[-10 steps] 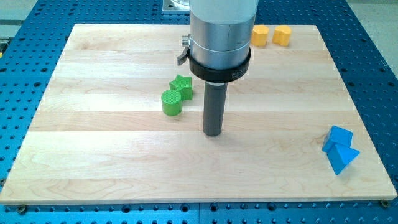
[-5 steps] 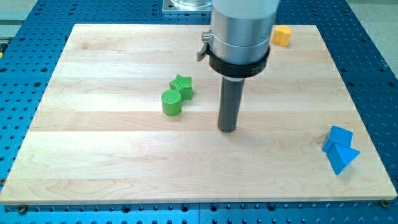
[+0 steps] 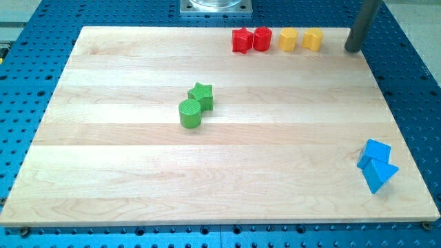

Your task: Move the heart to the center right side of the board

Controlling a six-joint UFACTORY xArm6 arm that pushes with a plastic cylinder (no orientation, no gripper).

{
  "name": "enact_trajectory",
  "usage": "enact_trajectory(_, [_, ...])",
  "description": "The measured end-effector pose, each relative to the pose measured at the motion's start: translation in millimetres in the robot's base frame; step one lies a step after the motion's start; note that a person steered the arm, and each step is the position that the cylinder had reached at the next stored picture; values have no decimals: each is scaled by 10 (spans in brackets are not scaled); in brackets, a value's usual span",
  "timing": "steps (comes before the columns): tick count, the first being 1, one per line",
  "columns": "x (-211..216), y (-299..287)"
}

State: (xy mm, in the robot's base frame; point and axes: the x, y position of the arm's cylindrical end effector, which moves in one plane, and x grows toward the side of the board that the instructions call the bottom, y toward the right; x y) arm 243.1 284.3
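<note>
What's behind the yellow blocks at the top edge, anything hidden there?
Nothing shows behind the two yellow blocks: only the board edge and blue perforated table. My tip stands to their right, apart. Nothing covers them.

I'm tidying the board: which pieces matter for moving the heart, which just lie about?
Job: my tip, right of the yellow pair; the heart, probably the left yellow block or right yellow block, shapes unclear.
Lying about: green star, green cylinder, blue cube, blue wedge, red star, red cylinder.
</note>
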Motion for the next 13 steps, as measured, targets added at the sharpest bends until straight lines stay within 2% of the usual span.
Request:
enact_trajectory(1, [-221,-105])
enact_trajectory(3, [-153,-487])
enact_trajectory(5, [329,-561])
enact_trajectory(6, [-54,-512])
enact_trajectory(7, [-350,-998])
enact_trajectory(8, [136,-1082])
enact_trajectory(9, [874,-793])
enact_trajectory(10, [664,-959])
enact_trajectory(11, [385,-740])
enact_trajectory(12, [571,-479])
enact_trajectory(13, [1290,-615])
